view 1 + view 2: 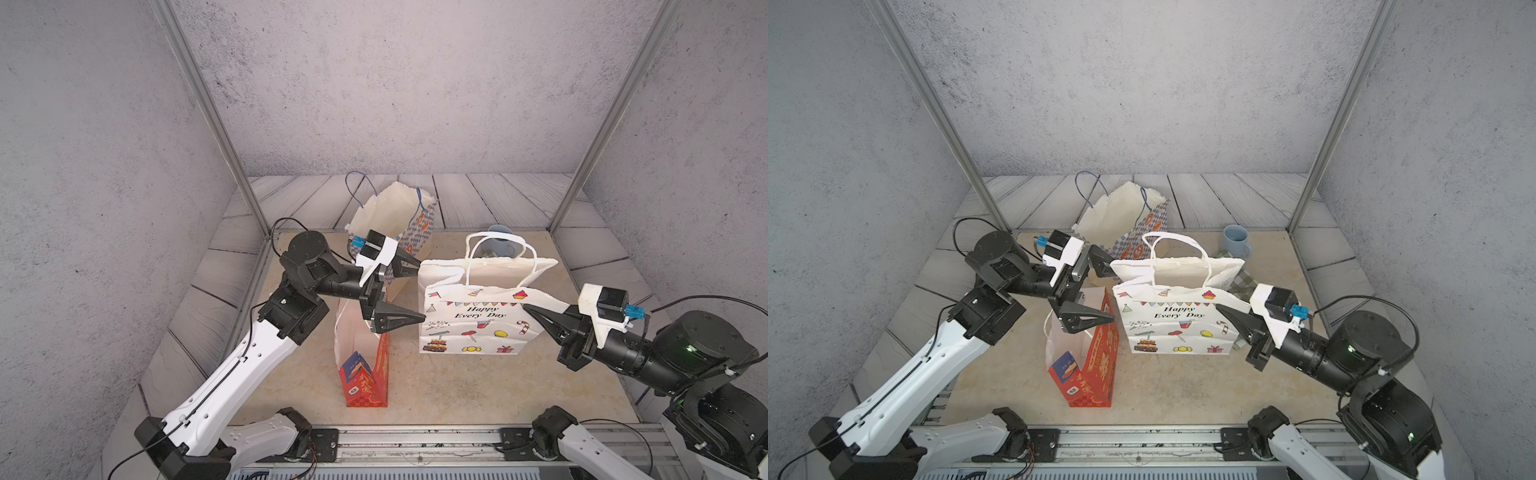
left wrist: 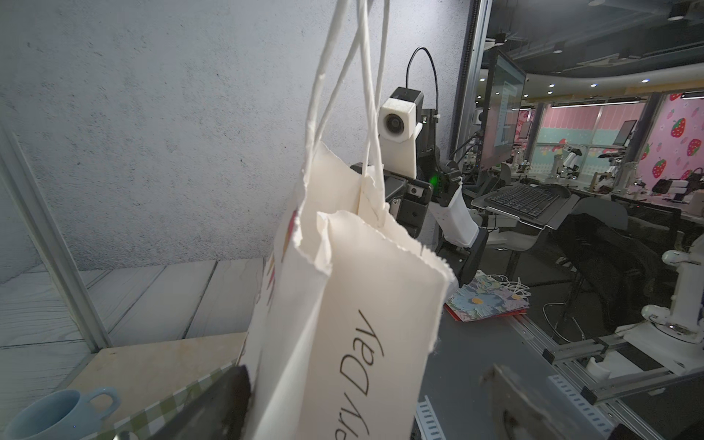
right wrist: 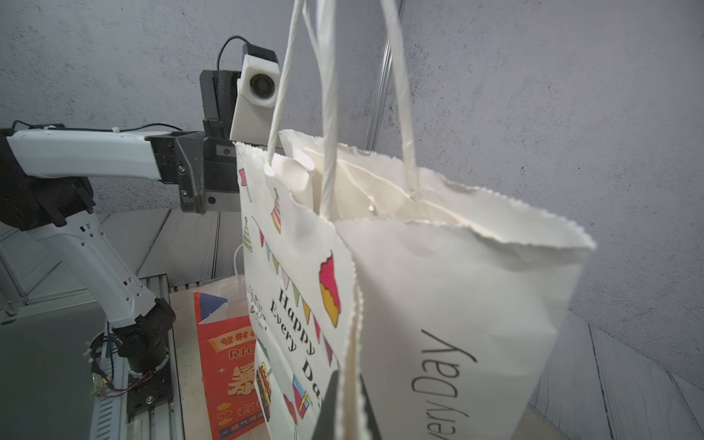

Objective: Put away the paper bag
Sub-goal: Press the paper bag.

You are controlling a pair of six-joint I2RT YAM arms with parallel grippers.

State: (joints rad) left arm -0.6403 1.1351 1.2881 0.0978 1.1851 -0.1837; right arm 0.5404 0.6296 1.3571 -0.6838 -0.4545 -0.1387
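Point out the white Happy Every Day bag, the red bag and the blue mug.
white paper bag (image 1: 471, 330): in a top view, on its printed front panel.
red paper bag (image 1: 362, 390): in a top view, on its near end panel.
blue mug (image 1: 1233, 244): in a top view, on its body.

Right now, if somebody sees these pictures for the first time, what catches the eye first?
The white paper bag printed "Happy Every Day" hangs upright in the air over mid-table, with the open left tool astride its left edge and the shut right tool at its right edge. A red paper bag stands beside it under the left arm, and a blue-checked paper bag stands behind.
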